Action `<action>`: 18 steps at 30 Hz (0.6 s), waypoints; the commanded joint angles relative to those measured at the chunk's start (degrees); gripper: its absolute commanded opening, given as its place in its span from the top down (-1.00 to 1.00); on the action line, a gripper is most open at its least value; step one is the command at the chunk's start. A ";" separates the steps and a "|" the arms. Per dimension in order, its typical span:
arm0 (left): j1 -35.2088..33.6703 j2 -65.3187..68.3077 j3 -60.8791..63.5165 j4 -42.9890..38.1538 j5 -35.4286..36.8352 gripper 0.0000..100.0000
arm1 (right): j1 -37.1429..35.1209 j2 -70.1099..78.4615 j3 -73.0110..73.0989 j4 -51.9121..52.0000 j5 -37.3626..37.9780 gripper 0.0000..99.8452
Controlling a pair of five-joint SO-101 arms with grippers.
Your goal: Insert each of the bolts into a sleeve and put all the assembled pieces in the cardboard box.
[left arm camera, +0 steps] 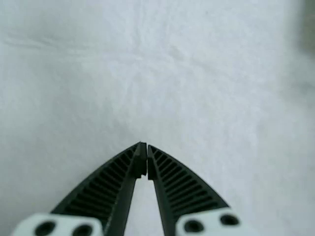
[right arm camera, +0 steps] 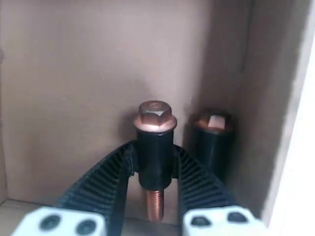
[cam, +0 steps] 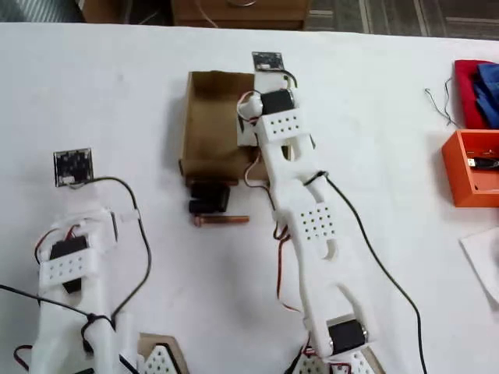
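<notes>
Inside the cardboard box point(right arm camera: 74, 73), my right gripper point(right arm camera: 155, 150) is shut on an assembled piece: a black sleeve point(right arm camera: 155, 164) with a copper bolt point(right arm camera: 155, 117) through it, head on top and thread showing below. A second assembled piece point(right arm camera: 212, 140) stands beside it in the box's corner. In the high view the right arm point(cam: 300, 195) stretches to the cardboard box point(cam: 204, 125). Just in front of the box two loose black sleeves point(cam: 209, 197) and a copper bolt point(cam: 222, 220) lie on the table. My left gripper point(left arm camera: 143, 160) is shut on nothing above bare white table.
An orange box point(cam: 468, 167) and a red and blue cloth point(cam: 477, 93) sit at the table's right edge, with a thin wire point(cam: 440, 101) and a sheet of paper point(cam: 483, 261) nearby. The left arm point(cam: 70, 265) rests at the front left.
</notes>
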 commanded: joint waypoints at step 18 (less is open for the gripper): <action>0.62 -0.35 -0.22 -1.05 -0.62 0.93 | 0.66 1.80 0.00 1.89 -0.44 0.96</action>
